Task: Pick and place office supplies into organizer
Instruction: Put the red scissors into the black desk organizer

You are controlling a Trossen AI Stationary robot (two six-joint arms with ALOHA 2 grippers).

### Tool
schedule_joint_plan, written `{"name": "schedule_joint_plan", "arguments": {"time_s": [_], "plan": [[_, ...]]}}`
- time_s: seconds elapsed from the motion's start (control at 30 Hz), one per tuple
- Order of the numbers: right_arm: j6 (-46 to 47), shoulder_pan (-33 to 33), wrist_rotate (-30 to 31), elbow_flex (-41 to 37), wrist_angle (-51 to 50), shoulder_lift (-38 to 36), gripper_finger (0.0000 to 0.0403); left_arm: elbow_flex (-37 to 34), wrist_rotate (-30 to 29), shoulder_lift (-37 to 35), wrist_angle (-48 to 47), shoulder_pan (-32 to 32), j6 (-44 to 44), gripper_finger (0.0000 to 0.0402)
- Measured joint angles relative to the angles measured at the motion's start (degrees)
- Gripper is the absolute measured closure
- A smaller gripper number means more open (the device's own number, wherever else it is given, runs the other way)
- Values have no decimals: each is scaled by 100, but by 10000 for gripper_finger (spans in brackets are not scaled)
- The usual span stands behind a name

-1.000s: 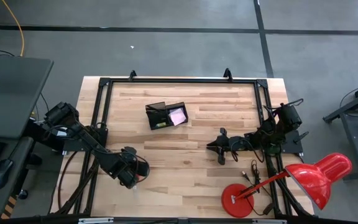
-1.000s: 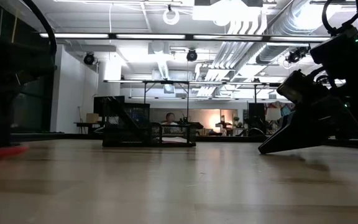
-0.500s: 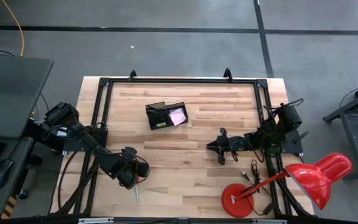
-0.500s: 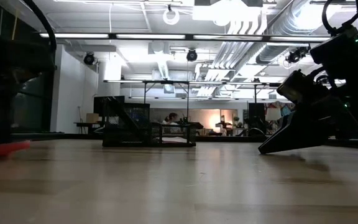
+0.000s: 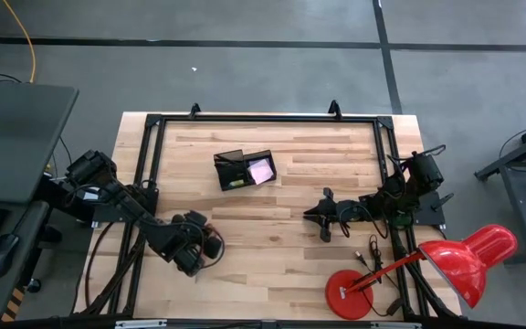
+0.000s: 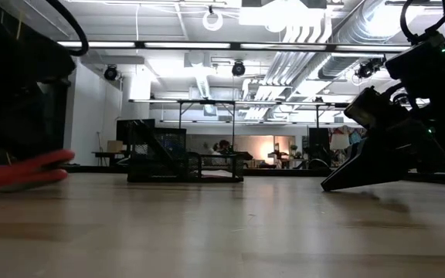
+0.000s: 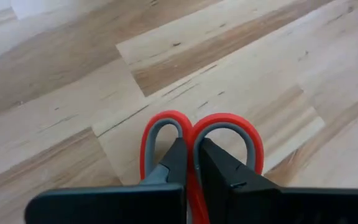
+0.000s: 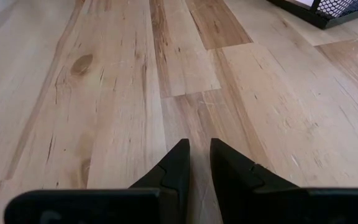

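From above, your left pincer [image 5: 193,254] sits low at the pale wooden worktop's [image 5: 272,196] near-left, well apart from the black two-compartment organizer [image 5: 244,169]; its wrist view shows it clamped between the small red-handled scissors' [image 7: 197,140] loops, already lifted off the table, while your right pincer [image 8: 195,163] waits nearly closed, empty.

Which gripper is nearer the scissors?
Left. The left gripper is shut on the scissors; the right gripper rests far across the table.

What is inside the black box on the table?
The box holds a pink pad in one compartment. The other compartment looks dark, with a small yellowish bit at its bottom edge; whether pens lie there cannot be told from above.
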Motion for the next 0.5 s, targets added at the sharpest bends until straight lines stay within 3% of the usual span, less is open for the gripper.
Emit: {"name": "schedule_joint_plan", "arguments": {"time_s": [0.23, 0.5], "plan": [[0, -1, 2, 0, 0, 1, 345, 0, -748, 0, -26, 2, 577, 396], [0, -2, 0, 0, 0, 0, 345, 2, -2137, -4, 384, 0, 1883, 398]]}}
